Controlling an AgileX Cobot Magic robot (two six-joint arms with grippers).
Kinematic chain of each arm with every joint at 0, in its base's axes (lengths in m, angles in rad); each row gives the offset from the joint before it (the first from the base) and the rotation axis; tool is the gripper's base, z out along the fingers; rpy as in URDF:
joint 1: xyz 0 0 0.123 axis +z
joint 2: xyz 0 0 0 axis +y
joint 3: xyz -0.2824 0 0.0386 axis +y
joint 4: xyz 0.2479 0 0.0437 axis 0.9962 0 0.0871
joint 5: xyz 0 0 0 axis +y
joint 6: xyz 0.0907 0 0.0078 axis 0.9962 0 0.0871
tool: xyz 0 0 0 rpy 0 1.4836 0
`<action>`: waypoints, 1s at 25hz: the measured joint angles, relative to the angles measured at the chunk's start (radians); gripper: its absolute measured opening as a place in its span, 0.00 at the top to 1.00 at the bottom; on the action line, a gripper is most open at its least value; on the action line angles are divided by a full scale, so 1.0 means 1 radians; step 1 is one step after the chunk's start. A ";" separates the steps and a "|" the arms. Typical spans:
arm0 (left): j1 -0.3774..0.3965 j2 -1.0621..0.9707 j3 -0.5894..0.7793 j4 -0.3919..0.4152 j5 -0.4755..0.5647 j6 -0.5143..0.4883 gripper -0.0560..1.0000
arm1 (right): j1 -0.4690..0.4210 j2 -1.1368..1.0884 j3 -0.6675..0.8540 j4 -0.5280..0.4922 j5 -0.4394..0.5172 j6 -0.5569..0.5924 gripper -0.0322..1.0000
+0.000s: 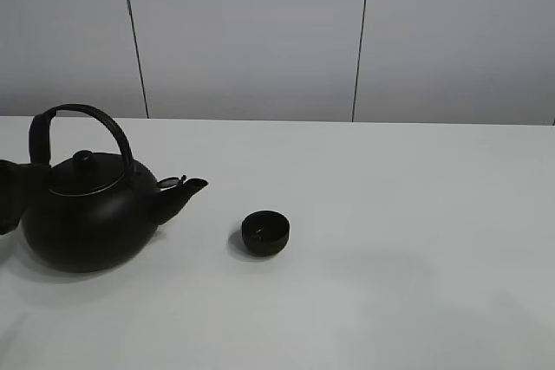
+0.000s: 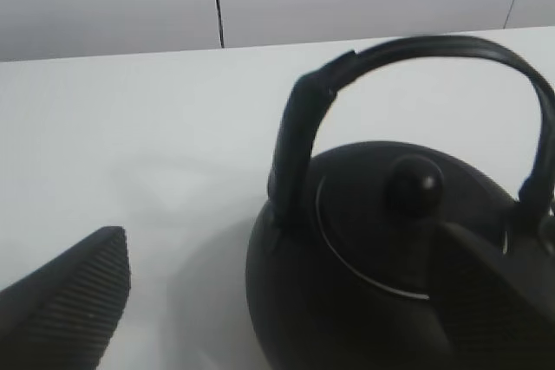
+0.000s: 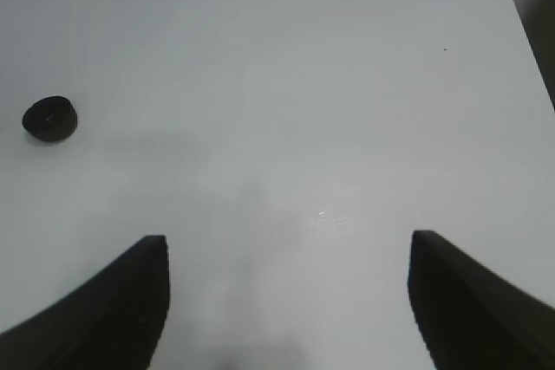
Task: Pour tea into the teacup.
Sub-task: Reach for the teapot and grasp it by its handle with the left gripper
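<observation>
Left claw point(image 2: 282, 244): closest to my lens; jaws stood wide apart, clamped on nothing. One ribbed finger point(image 2: 74, 301) hung over bare tabletop point(image 1: 416, 257), and the other lay across the kettle's flank (touching or not, I could not tell).
Kettle point(image 1: 87, 214): big, round and black, it sat upright at the left of the tabletop. Its arched handle point(image 1: 82, 112) stood up over the lid knob point(image 1: 84, 159), and its spout point(image 1: 186, 190) aimed toward the cup.
Teacup point(image 1: 265, 233): tiny matte-black bowl, upright on the tabletop. It was near the spout tip but apart from it, and well clear of both claws.
Right claw point(image 3: 288, 240): jaws apart over bare tabletop, holding nothing, with the teacup far off to one side.
Step, as I judged it: taking hold of the kettle; no pouring had begun.
Handling, cup: I reckoned it light, stiff and easily skidded or tipped by a nudge from the spout. It looked best left where it stood. If steadying were needed, I would pinch across the rim, gently.
Handling, kettle: it looked heavy and rigid, more so if full. I would grip the top of the handle's arch, not the smooth round body, which I expected to slip between the pads.
Risk: a mouth that small left little margin for a fast tilt.
</observation>
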 joint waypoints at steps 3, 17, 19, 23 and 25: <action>0.032 0.006 -0.034 0.026 -0.002 -0.001 0.32 | 0.000 0.000 0.000 0.000 0.000 0.000 0.46; 0.148 0.038 -0.130 0.208 -0.008 -0.051 0.32 | 0.000 0.000 0.000 0.000 0.000 0.000 0.46; 0.148 0.085 -0.138 0.225 -0.010 -0.051 0.32 | 0.000 0.000 0.000 0.000 0.000 0.000 0.46; 0.148 0.158 -0.144 0.234 -0.020 -0.061 0.32 | 0.000 0.000 0.000 0.000 0.000 0.000 0.46; 0.150 0.170 -0.158 0.225 -0.028 -0.061 0.32 | 0.000 0.000 0.000 0.000 0.000 0.000 0.46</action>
